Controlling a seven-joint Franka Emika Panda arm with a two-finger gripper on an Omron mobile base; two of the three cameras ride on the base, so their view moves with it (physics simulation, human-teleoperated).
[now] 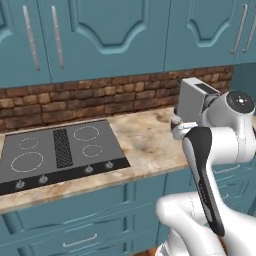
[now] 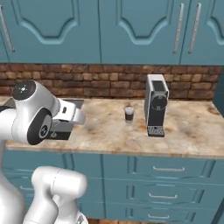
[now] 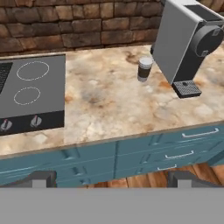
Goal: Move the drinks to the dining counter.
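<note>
My gripper [image 3: 112,177] is raised above the cabinet fronts, back from the counter edge, and looks down over the counter; its two fingertips [image 3: 41,177] stand wide apart at the bottom of the hand view with nothing between them, so it is released and empty. Beyond it lies the marble counter [image 3: 109,105], with the black stovetop [image 3: 30,87] to one side. The paper cup [image 3: 145,68], white lid and dark band, stands upright toward the back of the counter, just beside the grey coffee machine [image 3: 183,43] and apart from the stovetop. I judge I am at the approach step for the first drink, nothing grasped yet. Next I need to carry the hand forward and down to the cup, jaws straddling it, keeping clear of the machine's front.
</note>
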